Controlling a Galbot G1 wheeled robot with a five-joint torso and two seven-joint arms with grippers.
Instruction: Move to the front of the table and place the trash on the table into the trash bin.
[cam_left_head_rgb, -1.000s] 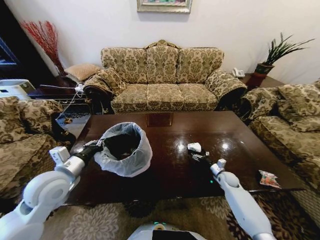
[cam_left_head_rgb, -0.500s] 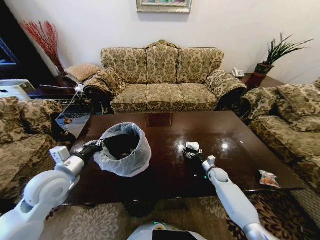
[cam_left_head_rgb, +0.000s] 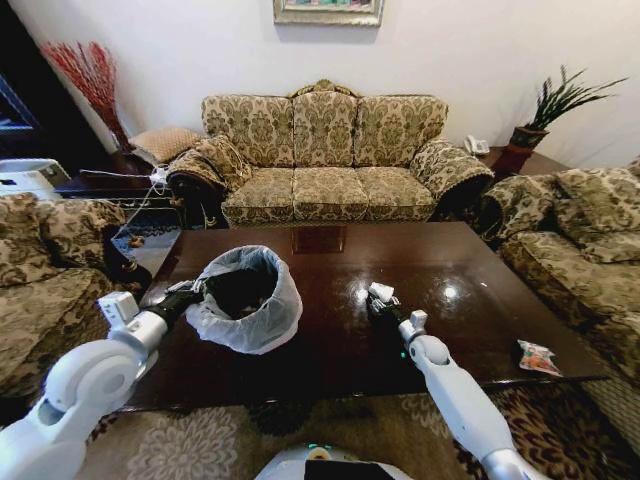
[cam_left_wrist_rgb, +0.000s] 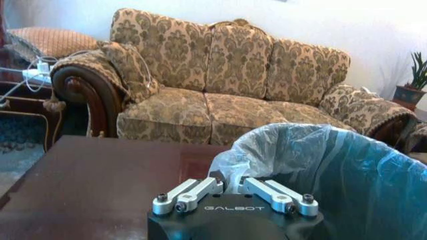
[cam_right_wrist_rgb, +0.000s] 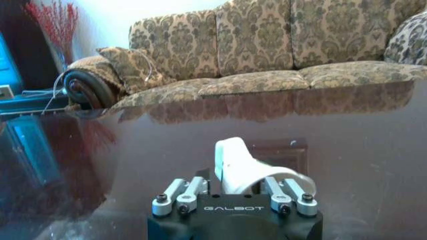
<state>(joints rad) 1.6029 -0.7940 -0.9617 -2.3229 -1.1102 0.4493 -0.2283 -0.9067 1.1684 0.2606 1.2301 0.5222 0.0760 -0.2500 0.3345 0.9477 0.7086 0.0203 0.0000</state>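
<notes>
On the dark glossy table (cam_left_head_rgb: 470, 270) stands the trash bin (cam_left_head_rgb: 262, 325), lined with a whitish bag. My left gripper (cam_left_head_rgb: 190, 294) is shut on the bag's folded rim at the bin's left side; the left wrist view shows the left gripper (cam_left_wrist_rgb: 230, 184) pinching that plastic of the bin (cam_left_wrist_rgb: 333, 165). Right of the bin, my right gripper (cam_left_head_rgb: 381, 303) is closing on a small white scrap of trash (cam_left_head_rgb: 380, 291). In the right wrist view this white scrap (cam_right_wrist_rgb: 235, 167) stands between the fingers of the right gripper (cam_right_wrist_rgb: 235, 186). A colourful snack packet (cam_left_head_rgb: 538, 357) lies near the table's right front corner.
A patterned sofa (cam_left_head_rgb: 325, 160) stands behind the table, with armchairs at the left (cam_left_head_rgb: 45, 260) and right (cam_left_head_rgb: 580, 240). A side table with cables (cam_left_head_rgb: 120, 185) is at the back left. A patterned carpet (cam_left_head_rgb: 200, 440) lies under the table's near edge.
My right gripper has moved forward and left onto the white scrap, which has shifted slightly towards the bin. The left gripper and the bin have stayed put.
</notes>
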